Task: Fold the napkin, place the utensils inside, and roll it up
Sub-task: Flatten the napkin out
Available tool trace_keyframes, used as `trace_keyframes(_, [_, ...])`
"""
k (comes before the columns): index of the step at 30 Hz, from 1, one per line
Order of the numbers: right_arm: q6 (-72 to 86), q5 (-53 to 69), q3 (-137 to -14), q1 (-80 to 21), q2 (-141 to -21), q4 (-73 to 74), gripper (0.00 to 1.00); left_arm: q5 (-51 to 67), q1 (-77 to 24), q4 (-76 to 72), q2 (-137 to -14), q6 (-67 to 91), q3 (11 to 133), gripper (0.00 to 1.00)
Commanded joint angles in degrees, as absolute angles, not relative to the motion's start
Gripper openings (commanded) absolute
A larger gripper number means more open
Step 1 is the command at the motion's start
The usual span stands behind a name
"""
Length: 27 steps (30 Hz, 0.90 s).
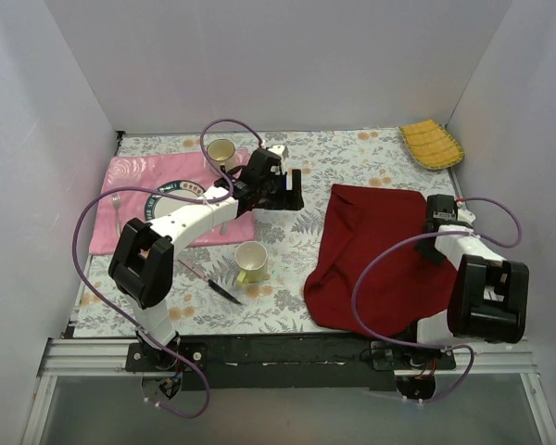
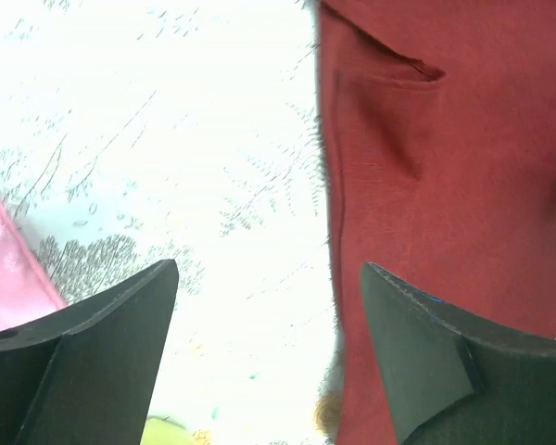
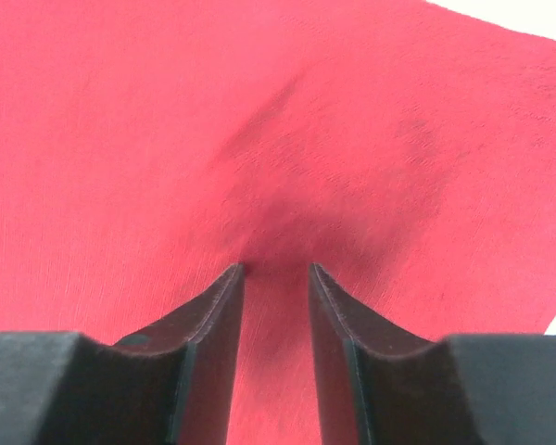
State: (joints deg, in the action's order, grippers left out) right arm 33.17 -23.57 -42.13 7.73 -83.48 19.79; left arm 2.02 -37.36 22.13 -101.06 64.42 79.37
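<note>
while right pincer [image 3: 275, 269] opens just over napkin [image 3: 259, 111] | left pincer [image 2: 269, 269] wide, poised left of napkin's edge

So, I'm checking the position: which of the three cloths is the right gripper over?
The dark red napkin on the right; it lies loose beneath the parted tips of the right gripper. The pink cloth and yellow ribbed cloth lie apart from it.

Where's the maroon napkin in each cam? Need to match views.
Top external: napkin right of centre.
Left wrist: fills the right half.
Right wrist: fills nearly the whole frame.
Shared landmark: floral table cover beside the napkin's left edge, in top external and left wrist; right wrist shows only a pale corner.
</note>
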Motion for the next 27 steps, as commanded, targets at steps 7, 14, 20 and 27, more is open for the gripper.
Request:
trace_keyframes(7, [16.7,-8.7,-47.9,-10.6,-71.1,18.7,0.58,8.3,-40.1,23.9,-109.4,59.4,89.5,0.72])
trace_keyframes(14, [19.2,-0.4,-46.0,-12.7,-71.6,17.8,0.59,-3.5,-45.8,26.5,-115.0,55.7,94.0,0.63])
trace_keyframes(20, [18.3,-2.5,-46.3,-12.7,-74.3,20.0,0.58,-6.0,-47.1,30.4,-120.3,56.7,98.1,0.62])
trace_keyframes(27, [21.1,-0.4,-43.5,-7.3,-77.9,18.0,0.57,-5.3,-48.3,28.2,-127.8,58.1,107.8,0.65])
